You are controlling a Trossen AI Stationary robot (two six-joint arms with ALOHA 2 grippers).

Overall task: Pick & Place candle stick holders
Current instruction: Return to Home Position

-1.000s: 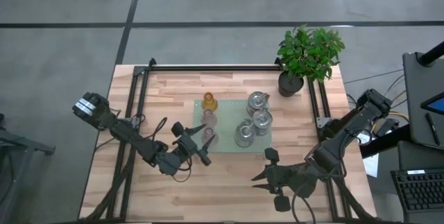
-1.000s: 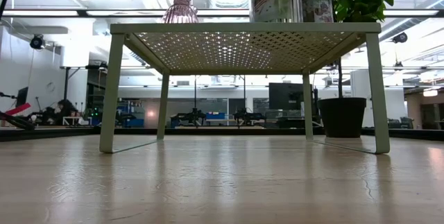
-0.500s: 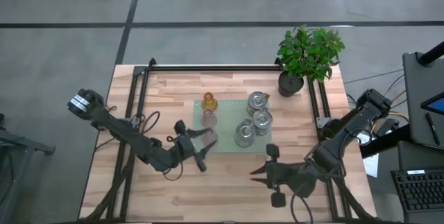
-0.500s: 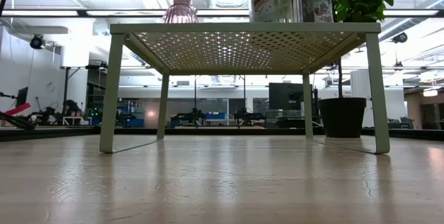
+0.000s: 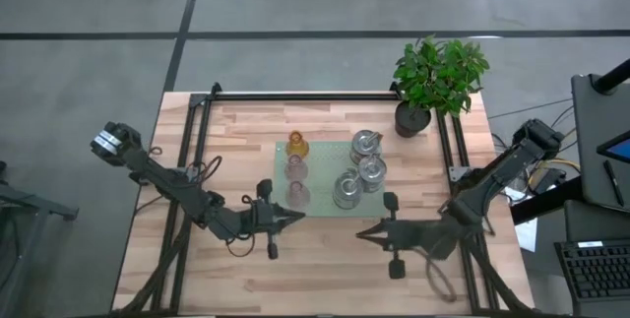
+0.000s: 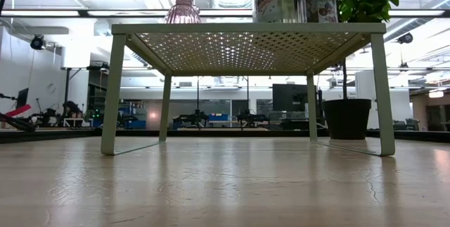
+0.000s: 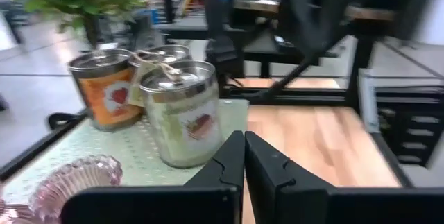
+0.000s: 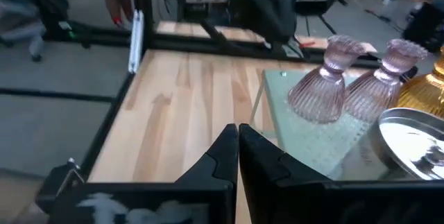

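Set against the frame a second earlier, finds the left end effector [image 5: 293,218] drawn back off the green shelf [image 5: 320,160] to hang over the counter [image 5: 236,141], just beside the left end of the shelf's robot-side edge. Shows its fingers [image 7: 225,161] pressed together on nothing, where before spread around the nearer pink candle holder [image 5: 295,194]. In the low view, leaves only a dark scrap at the top edge, up and left of that holder.

Finds the right end effector [image 5: 362,233] likewise closed and empty, after standing slightly open. Has it now pointing level across the counter, near the right end of the same shelf edge.

Keeps all six holders unmoved on the shelf:
- amber candle holder [image 5: 296,145] at the far left
- second pink candle holder [image 5: 293,168] between the amber and the nearer pink
- three silvery candle holders [image 5: 372,170] clustered on the right half

Puts the nearest silvery one up and left of the left fingers in that wrist view. Places a potted plant [image 5: 433,77] at the counter's far right corner, well apart from both arms.
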